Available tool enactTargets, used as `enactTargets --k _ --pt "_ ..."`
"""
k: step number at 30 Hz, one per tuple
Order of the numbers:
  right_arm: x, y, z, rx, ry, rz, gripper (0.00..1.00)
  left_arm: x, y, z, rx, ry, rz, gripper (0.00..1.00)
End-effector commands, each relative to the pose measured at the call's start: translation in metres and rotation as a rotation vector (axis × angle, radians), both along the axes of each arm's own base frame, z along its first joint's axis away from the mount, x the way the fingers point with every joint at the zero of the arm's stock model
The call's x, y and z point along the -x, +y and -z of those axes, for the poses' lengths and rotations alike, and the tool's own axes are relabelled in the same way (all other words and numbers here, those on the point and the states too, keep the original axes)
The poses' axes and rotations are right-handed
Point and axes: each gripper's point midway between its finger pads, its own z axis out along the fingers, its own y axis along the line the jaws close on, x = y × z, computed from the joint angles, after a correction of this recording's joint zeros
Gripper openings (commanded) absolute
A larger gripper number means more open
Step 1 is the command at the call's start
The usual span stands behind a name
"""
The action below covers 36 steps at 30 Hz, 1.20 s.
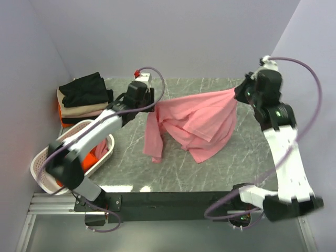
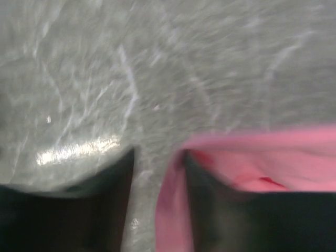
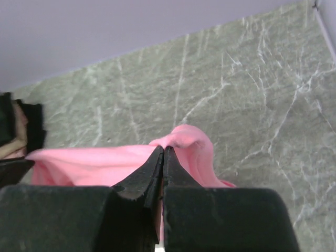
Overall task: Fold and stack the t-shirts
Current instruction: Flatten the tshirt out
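Over veined marble table, limp pink t-shirt

Even, bright light; left wrist view heavily blurred, glare streak on table.

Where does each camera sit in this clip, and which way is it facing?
Top external: above and behind the bases, looking down on the table; both arms show, the pink t-shirt spread between them.
Left wrist: on the left arm, facing down at the table; left tool fingers apart, blurred.
Right wrist: on the right arm, looking low across the table to the back wall; right tool shut on the pink t-shirt.
Shared: all three show the pink t-shirt; top and right wrist also catch the folded stack.
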Motion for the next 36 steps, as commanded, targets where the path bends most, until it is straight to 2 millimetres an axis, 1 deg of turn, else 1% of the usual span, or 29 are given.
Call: enactTargets --k 1,2,3,4,5,6,7,8,9,10,11,12,13,14,15,16,17,18,19,20,21,22,24,26,27,32,33,35,36 --pt "-0.061 -0.008 0.033 0.018 0.063 0.056 0.00 -0.047 0.015 0.053 -0.104 0.086 -0.095 0.56" --pt "-0.069 -0.008 0.041 0.020 0.086 0.061 0.00 -0.062 0.014 0.039 -0.100 0.063 -0.127 0.61" --pt "-0.078 -0.007 0.040 0.020 0.090 0.055 0.00 -0.072 0.022 0.041 -0.137 0.061 -0.189 0.65" --pt "-0.087 -0.004 0.058 0.024 0.146 0.044 0.00 -0.077 0.022 0.050 -0.159 0.087 -0.211 0.73" --pt "-0.088 -0.002 0.063 0.021 0.164 0.033 0.11 -0.079 0.022 0.042 -0.157 0.077 -0.231 0.78" --pt "-0.088 0.003 0.066 0.013 0.173 0.010 0.19 -0.079 0.023 0.037 -0.151 0.062 -0.243 0.86" --pt "-0.084 0.004 0.070 0.011 0.165 0.004 0.29 -0.073 0.023 0.020 -0.138 0.020 -0.258 0.91" --pt "-0.081 0.004 0.072 0.007 0.158 0.004 0.45 -0.066 0.024 0.024 -0.138 0.010 -0.260 0.92" --pt "-0.077 0.003 0.074 0.003 0.150 0.005 0.52 -0.058 0.023 0.022 -0.129 0.000 -0.255 0.92" --pt "-0.068 0.000 0.082 0.005 0.151 0.014 0.60 -0.036 0.016 0.029 -0.111 0.015 -0.216 0.91" --pt "-0.063 0.000 0.087 0.010 0.159 0.016 0.62 -0.028 0.009 0.031 -0.085 0.006 -0.194 0.90" --pt "-0.056 -0.001 0.106 0.015 0.198 0.018 0.63 -0.015 0.002 0.039 -0.076 0.017 -0.167 0.90" --pt "-0.050 -0.002 0.107 0.012 0.192 0.015 0.63 0.004 -0.013 0.041 -0.045 0.024 -0.131 0.89" --pt "-0.046 -0.001 0.114 0.012 0.206 0.011 0.64 0.021 -0.012 0.069 -0.070 0.075 -0.120 0.88" --pt "-0.043 -0.001 0.121 0.011 0.217 0.012 0.64 0.032 -0.015 0.081 -0.073 0.105 -0.113 0.86" --pt "-0.036 -0.002 0.134 0.009 0.240 0.009 0.64 0.047 -0.024 0.090 -0.054 0.132 -0.099 0.83" --pt "-0.033 0.000 0.140 0.006 0.252 -0.002 0.64 0.060 -0.023 0.111 -0.077 0.174 -0.088 0.81" --pt "-0.028 0.000 0.148 0.006 0.264 -0.004 0.64 0.074 -0.031 0.121 -0.068 0.202 -0.072 0.79" --pt "-0.026 0.001 0.151 0.007 0.269 -0.009 0.64 0.082 -0.033 0.130 -0.073 0.226 -0.060 0.76" --pt "-0.024 0.002 0.154 0.004 0.274 -0.017 0.64 0.093 -0.033 0.143 -0.094 0.252 -0.047 0.76" --pt "-0.020 0.002 0.159 0.004 0.286 -0.020 0.64 0.098 -0.033 0.148 -0.112 0.254 -0.052 0.76" --pt "-0.019 0.002 0.159 0.002 0.280 -0.023 0.64 0.109 -0.035 0.156 -0.143 0.275 -0.045 0.76" --pt "-0.015 0.004 0.164 -0.008 0.286 -0.031 0.64 0.114 -0.033 0.161 -0.183 0.267 -0.059 0.76" --pt "-0.013 0.005 0.163 -0.011 0.277 -0.037 0.64 0.121 -0.033 0.167 -0.214 0.271 -0.058 0.76" --pt "-0.011 0.005 0.167 -0.011 0.286 -0.038 0.64 0.121 -0.032 0.169 -0.215 0.270 -0.061 0.75" --pt "-0.008 0.005 0.171 -0.006 0.289 -0.042 0.64 0.118 -0.038 0.177 -0.230 0.264 -0.028 0.72" --pt "-0.007 0.005 0.172 -0.006 0.292 -0.041 0.64 0.118 -0.038 0.184 -0.257 0.271 -0.025 0.71" --pt "-0.006 0.004 0.174 -0.004 0.295 -0.041 0.64 0.113 -0.038 0.187 -0.279 0.267 -0.036 0.69" --pt "-0.005 0.004 0.175 -0.002 0.298 -0.042 0.64 0.113 -0.036 0.195 -0.307 0.278 -0.037 0.69"
